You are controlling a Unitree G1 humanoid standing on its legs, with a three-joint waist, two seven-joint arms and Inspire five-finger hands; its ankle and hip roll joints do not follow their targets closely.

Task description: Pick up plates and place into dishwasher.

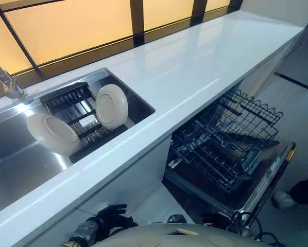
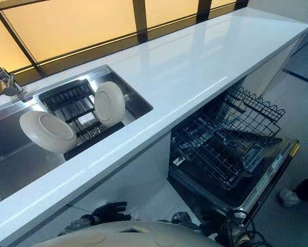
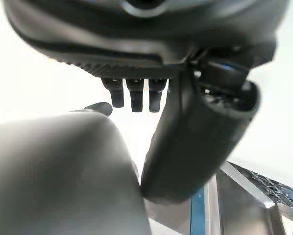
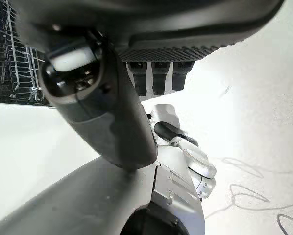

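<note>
Two cream plates stand on edge in a black dish rack (image 1: 74,100) inside the steel sink (image 1: 10,164): one plate (image 1: 112,105) to the right and the other plate (image 1: 53,134) to the left, leaning. The dishwasher (image 1: 257,190) below the counter has its door down and its wire rack (image 1: 223,139) pulled out, with no plates in it. My left hand (image 1: 110,216) hangs low beneath the counter edge, far from the plates; the left wrist view shows the left hand (image 3: 200,137) relaxed and holding nothing. My right hand (image 4: 107,112) also hangs open with nothing in it.
A long white counter (image 1: 195,67) runs to the far right, with windows behind it. A faucet (image 1: 7,82) rises at the sink's back left. A person's shoe (image 1: 283,199) shows on the floor right of the dishwasher door.
</note>
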